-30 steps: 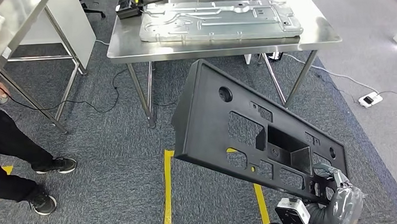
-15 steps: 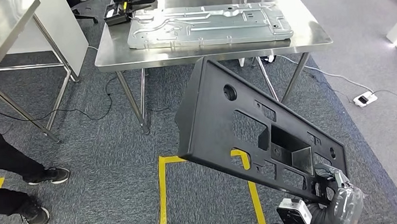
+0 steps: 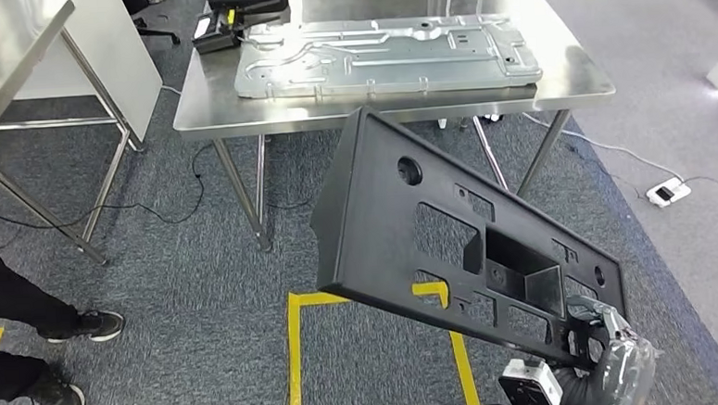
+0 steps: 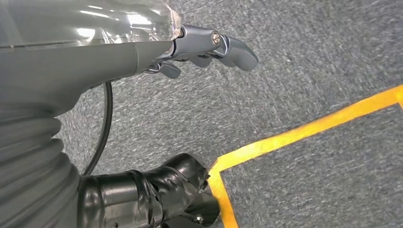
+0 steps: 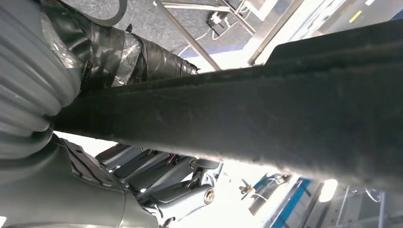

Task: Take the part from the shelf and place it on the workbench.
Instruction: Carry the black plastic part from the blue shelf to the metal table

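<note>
The right hand [image 3: 614,356] fingers grasp the lower corner of the large black moulded plastic panel [image 3: 450,244], carried tilted above the carpet. The stainless-steel desk [image 3: 571,75] has drawn slightly nearer since a second ago; placement remains ahead. Left hand [image 4: 209,47] fingers hang released, holding nothing.

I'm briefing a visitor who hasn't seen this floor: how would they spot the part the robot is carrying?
Start at the steel workbench straight ahead, which bears a flat silver stamped metal panel. In front of it, above the grey carpet and yellow floor tape, the right hand grips one end of a long black plastic panel. Unlike the silver panel, it is matt black, tilted, and pierced by rectangular cutouts and a round hole.
</note>
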You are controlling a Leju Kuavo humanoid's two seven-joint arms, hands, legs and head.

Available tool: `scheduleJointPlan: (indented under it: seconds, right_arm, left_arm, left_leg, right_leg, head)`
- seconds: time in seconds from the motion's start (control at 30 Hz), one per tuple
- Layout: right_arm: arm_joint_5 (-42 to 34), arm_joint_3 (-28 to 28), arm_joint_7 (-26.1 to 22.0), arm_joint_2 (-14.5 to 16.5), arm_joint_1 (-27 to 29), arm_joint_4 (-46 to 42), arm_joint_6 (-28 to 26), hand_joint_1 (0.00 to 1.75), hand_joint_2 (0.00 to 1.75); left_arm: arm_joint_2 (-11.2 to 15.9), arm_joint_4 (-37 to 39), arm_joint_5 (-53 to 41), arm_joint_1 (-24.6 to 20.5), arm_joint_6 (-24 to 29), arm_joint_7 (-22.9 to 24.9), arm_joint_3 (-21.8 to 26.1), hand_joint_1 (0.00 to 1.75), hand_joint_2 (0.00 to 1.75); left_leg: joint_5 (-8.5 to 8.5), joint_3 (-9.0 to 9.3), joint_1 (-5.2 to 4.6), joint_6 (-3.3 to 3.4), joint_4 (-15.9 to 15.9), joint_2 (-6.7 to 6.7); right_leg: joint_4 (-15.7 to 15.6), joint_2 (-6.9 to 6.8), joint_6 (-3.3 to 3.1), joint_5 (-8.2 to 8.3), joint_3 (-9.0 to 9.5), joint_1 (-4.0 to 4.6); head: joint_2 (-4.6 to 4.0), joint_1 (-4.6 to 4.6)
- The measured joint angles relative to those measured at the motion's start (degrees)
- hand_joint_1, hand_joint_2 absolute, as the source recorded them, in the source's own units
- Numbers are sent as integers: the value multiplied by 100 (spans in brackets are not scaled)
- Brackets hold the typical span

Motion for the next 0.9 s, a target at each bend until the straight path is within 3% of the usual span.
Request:
scheduleJointPlan:
  seconds: [0.1,0.17,0.2,0.27,0.3,0.33,0.37,0.43,0.5,0.57,0.67,0.73,0.8,0.83,0.87,0.9]
  right_arm:
    - [0,4,-4,0,3,-4,-1,175,175]
    - [1,4,-9,1,-1,-8,-1,175,175]
    - [2,4,-12,2,-3,-9,-1,175,175]
    - [2,7,-16,1,-8,-8,-1,175,175]
    - [2,8,-18,1,-8,-7,-1,175,175]
    - [2,8,-19,1,-7,-6,-1,175,175]
    - [2,8,-21,1,-7,-6,-1,175,175]
    - [2,10,-30,1,-10,-5,-1,175,175]
    - [2,13,-45,1,-18,-5,1,175,175]
    - [2,17,-63,1,-23,-6,2,175,175]
    - [2,19,-81,1,-27,-16,1,175,175]
    - [2,20,-86,0,-32,-19,-1,175,175]
    - [2,21,-87,1,-25,-16,-1,175,175]
    - [2,21,-87,1,-20,-14,-1,175,175]
    - [2,21,-89,1,-19,-12,-1,175,175]
    - [2,21,-92,1,-19,-11,-1,175,175]
  left_arm:
    - [0,0,-18,-8,0,-2,0,0,175]
    - [0,0,-28,-16,0,-3,0,0,175]
    - [0,0,-29,-17,0,-4,0,0,175]
    - [0,0,-29,-9,0,-3,0,0,175]
    - [0,0,-29,0,0,-2,0,0,175]
    - [0,0,-29,10,0,-1,0,0,175]
    - [0,0,-29,17,0,0,0,0,175]
    - [3,0,-30,22,0,1,0,0,175]
    - [8,0,-33,15,1,1,0,0,175]
    - [10,0,-36,2,2,1,0,0,175]
    - [10,0,-34,6,3,0,3,0,175]
    - [8,0,-33,-4,4,-1,4,0,175]
    - [4,0,-34,-5,3,0,4,0,175]
    - [2,0,-34,0,3,1,5,0,175]
    - [1,0,-33,4,2,1,5,0,175]
    - [0,0,-33,7,2,2,6,0,175]
  left_leg:
    - [-49,51,-1,-99,-40,14]
    - [-187,-11,8,-140,182,17]
    - [-319,-158,10,-145,474,13]
    - [-591,-638,6,-145,1289,11]
    - [-623,-861,5,-142,1592,11]
    - [-538,-1004,3,-132,1709,11]
    - [-334,-1035,-1,-112,1597,10]
    - [212,-859,-28,-33,927,4]
    - [458,-652,-68,33,371,0]
    - [416,-586,-97,58,218,-3]
    - [412,-482,-44,104,64,-9]
    - [393,-395,-28,141,-5,-7]
    - [338,-330,-23,161,-12,-3]
    - [301,-291,-18,156,-9,-4]
    - [259,-241,-8,141,-5,-7]
    - [210,-180,7,116,1,-11]
  right_leg:
    - [-72,15,-116,-79,63,29]
    - [-123,16,-210,-108,137,14]
    - [-142,10,-254,-127,181,9]
    - [-148,6,-315,-184,244,35]
    - [-148,15,-331,-215,280,52]
    - [-147,29,-338,-252,323,68]
    - [-147,44,-338,-291,377,82]
    - [-147,64,-323,-383,492,104]
    - [-136,78,-274,-461,543,122]
    - [-152,81,-212,-497,548,116]
    - [-45,53,-116,-595,537,102]
    - [521,38,-46,-815,233,73]
    - [1219,37,18,-989,-239,27]
    - [1364,36,43,-938,-389,3]
    - [1305,34,65,-772,-440,-21]
    - [1027,28,82,-509,-380,-43]
  head:
    - [1,-8]
    - [2,-9]
    - [2,-11]
    - [1,-12]
    - [1,-12]
    - [1,-12]
    - [1,-13]
    - [1,-8]
    - [0,-6]
    - [1,-10]
    - [1,-6]
    - [2,3]
    - [2,3]
    - [2,2]
    - [2,3]
    - [2,3]
